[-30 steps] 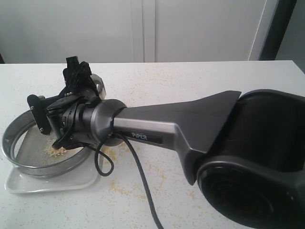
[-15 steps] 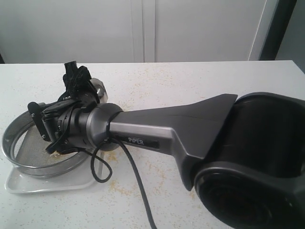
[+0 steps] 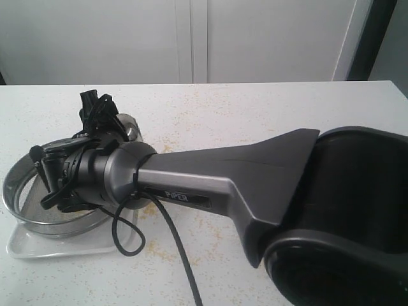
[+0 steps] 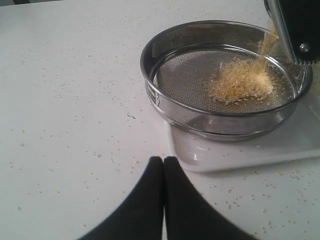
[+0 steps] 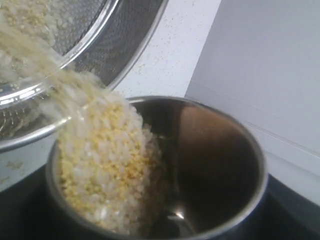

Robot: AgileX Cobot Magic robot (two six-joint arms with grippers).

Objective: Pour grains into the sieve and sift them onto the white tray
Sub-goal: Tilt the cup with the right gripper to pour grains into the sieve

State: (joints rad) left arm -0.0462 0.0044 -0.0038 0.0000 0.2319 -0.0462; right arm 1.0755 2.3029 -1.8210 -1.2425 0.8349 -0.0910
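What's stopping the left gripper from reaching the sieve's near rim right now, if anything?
Likely nothing, so yes: only open table lies between the left gripper and the sieve rim. The steel cup pours at the far side, off that path. The left jaws are shut and must open first.

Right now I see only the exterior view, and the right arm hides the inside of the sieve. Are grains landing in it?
Observer: Yes. The left wrist view shows a pile of grains inside the sieve, with a stream falling onto it.
Operator: Is the cup empty?
Observer: No. In the right wrist view the cup is tilted, and grains cover about half of its inside.
Operator: And the left gripper?
Observer: The left gripper is shut and holds nothing. It is above the table, short of the tray.
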